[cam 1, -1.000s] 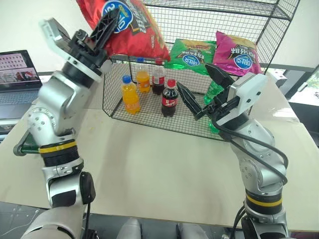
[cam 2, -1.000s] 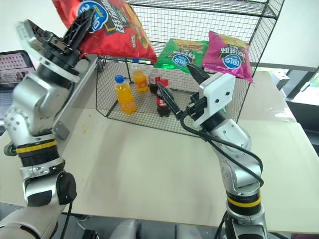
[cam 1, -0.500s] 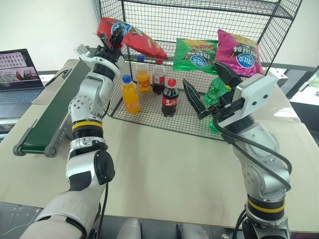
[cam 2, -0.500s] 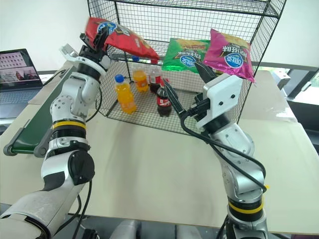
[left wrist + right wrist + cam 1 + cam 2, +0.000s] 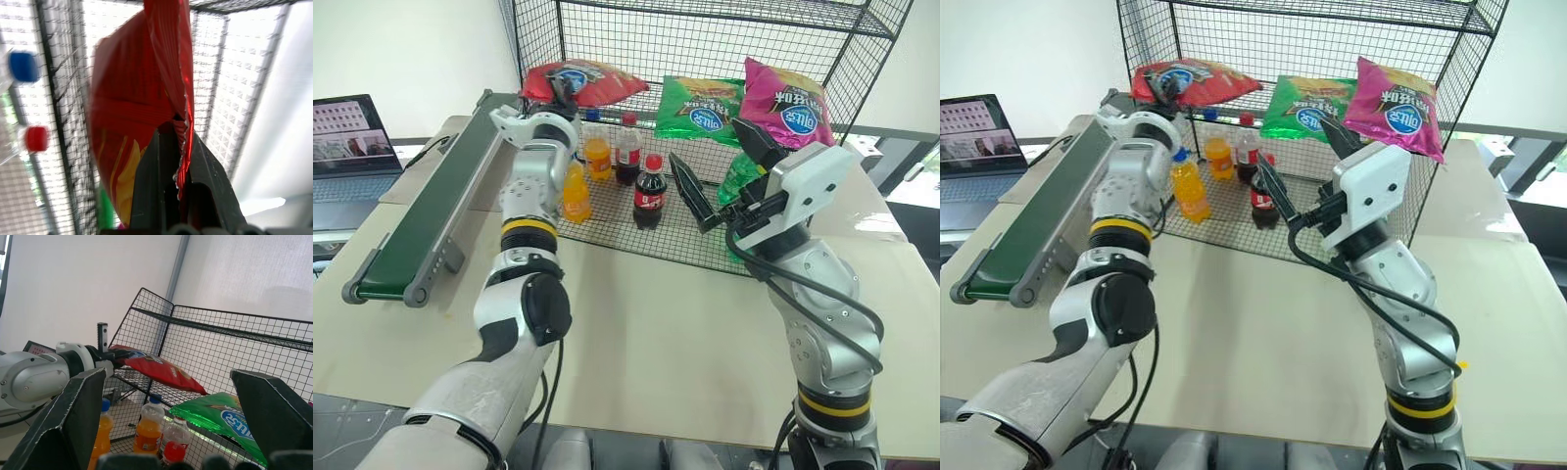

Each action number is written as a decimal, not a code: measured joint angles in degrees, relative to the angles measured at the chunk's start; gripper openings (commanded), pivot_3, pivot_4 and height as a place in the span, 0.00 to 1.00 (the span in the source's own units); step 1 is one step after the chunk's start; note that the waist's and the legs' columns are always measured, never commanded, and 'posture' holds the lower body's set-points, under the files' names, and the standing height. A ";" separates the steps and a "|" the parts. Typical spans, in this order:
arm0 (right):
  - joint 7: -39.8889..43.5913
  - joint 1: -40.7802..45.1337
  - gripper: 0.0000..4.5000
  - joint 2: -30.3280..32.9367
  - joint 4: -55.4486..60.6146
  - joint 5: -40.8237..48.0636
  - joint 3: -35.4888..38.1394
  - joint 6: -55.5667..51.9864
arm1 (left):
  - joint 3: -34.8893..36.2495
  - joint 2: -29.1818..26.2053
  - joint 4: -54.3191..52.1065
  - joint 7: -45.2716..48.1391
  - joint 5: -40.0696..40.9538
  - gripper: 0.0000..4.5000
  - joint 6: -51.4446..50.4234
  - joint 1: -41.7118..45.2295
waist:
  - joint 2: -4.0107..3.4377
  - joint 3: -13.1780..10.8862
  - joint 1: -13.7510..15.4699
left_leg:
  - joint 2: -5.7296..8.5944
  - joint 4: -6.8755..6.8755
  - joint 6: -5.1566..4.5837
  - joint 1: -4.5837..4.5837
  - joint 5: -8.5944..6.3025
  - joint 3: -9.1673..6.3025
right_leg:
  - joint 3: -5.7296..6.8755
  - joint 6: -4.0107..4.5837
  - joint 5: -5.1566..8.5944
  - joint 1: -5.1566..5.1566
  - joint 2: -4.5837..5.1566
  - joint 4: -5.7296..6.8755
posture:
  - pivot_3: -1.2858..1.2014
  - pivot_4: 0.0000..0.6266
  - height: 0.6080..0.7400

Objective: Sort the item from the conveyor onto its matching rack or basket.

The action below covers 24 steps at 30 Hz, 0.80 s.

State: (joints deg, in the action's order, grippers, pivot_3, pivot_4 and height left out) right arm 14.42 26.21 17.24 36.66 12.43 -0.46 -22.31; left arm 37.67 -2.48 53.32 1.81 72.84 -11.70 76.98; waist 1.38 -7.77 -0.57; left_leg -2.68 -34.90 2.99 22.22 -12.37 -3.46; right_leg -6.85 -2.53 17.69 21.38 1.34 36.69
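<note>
Both black fingers of your left gripper (image 5: pixel 177 161) are pinching shut on the edge of the red snack bag (image 5: pixel 583 80), and you are holding that bag over the rack's (image 5: pixel 876 20) middle shelf at its left end. From the head views the bag is lying roughly level there, blue logo up, though you cannot tell whether it is resting on the grid or hanging just above it. In the left wrist view the crinkled red foil is rising straight out from between the fingers, with the rack's mesh behind it.

Your right gripper (image 5: pixel 715 178) is hovering in front of the rack with its fingers spread wide apart, gripping nothing. Through the right wrist view you are looking between those fingers at the red bag and the green snack bag (image 5: pixel 219 416) beside it.

On the same shelf the green bag is lying in the middle and the magenta snack bag (image 5: pixel 787 98) is leaning at the right end. Below them, orange drink bottles (image 5: pixel 596 157) and cola bottles (image 5: pixel 649 191) are standing on the bottom shelf. Beside the rack, on your left, the conveyor (image 5: pixel 426 220) is lying on the table (image 5: pixel 636 323), with a laptop (image 5: pixel 350 137) beyond it.
</note>
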 measured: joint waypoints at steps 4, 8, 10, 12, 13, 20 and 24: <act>-0.68 0.00 1.00 -0.59 -0.02 -0.33 -0.49 -0.66 | 0.48 1.71 2.62 -3.15 -3.48 0.01 4.51 4.41 | 0.01 -0.01 -0.19 | 0.00 0.04 -0.01 -0.03 0.01 0.00 | -0.01 -0.01 0.00 0.01 -0.01 0.01 | 0.52 0.24 1.00; -0.87 0.00 1.00 -0.80 -0.02 -0.48 -1.05 -0.88 | 1.37 1.60 4.99 -4.42 -6.32 0.01 8.32 6.59 | 0.01 -0.01 -0.35 | 0.01 0.06 -0.03 -0.09 0.02 0.01 | -0.03 -0.01 0.01 0.00 -0.02 0.04 | 0.52 0.24 1.00; -0.92 0.00 1.00 -0.81 -0.01 -0.57 -1.06 -0.91 | 2.40 1.16 6.64 -4.79 -7.59 0.01 10.56 6.66 | 0.00 -0.01 -0.34 | 0.01 0.05 -0.03 -0.08 0.03 0.01 | -0.03 -0.01 0.01 0.00 -0.02 0.04 | 0.52 0.24 1.00; -1.05 0.00 1.00 -0.81 -0.01 -0.73 -1.06 -0.97 | 3.29 0.68 7.60 -4.81 -8.38 0.01 11.58 6.66 | 0.00 -0.01 -0.25 | 0.01 0.05 -0.03 -0.07 0.03 0.01 | -0.02 -0.02 0.01 0.01 -0.01 0.05 | 0.52 0.24 1.00; -1.13 0.00 1.00 -0.81 -0.01 -0.92 -1.06 -0.98 | 3.77 0.56 7.75 -4.81 -8.75 0.13 11.83 6.66 | 0.00 -0.01 -0.23 | 0.01 0.05 -0.03 -0.06 0.03 0.01 | -0.02 -0.02 0.01 0.01 -0.01 0.04 | 0.52 0.24 1.00; -1.29 0.00 1.00 -1.04 -0.02 -1.04 -1.08 -0.99 | 4.92 0.70 6.95 -4.45 -9.83 0.77 9.95 6.53 | 0.00 -0.01 -0.09 | 0.03 0.03 -0.02 -0.03 0.04 0.01 | -0.02 -0.04 0.00 0.00 0.00 0.05 | 0.52 0.24 1.00; -1.23 -0.04 1.00 -1.54 -0.02 -1.02 -1.35 -0.98 | 2.98 2.42 -3.21 -6.56 -10.50 0.99 5.06 2.60 | -0.01 0.00 -0.21 | 0.02 0.06 -0.02 -0.14 0.04 0.01 | -0.04 -0.03 0.00 -0.04 0.00 0.11 | 0.52 0.24 1.00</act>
State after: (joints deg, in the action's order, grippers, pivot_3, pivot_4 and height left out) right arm 13.19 26.17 15.70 36.64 11.41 -1.80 -23.30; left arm 40.65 -0.06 50.11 -4.75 62.34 -6.64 79.58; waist 1.37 -7.77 -0.78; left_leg -2.66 -34.84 2.98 22.08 -12.33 -3.45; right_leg -6.89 -2.56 17.69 21.35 1.34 36.80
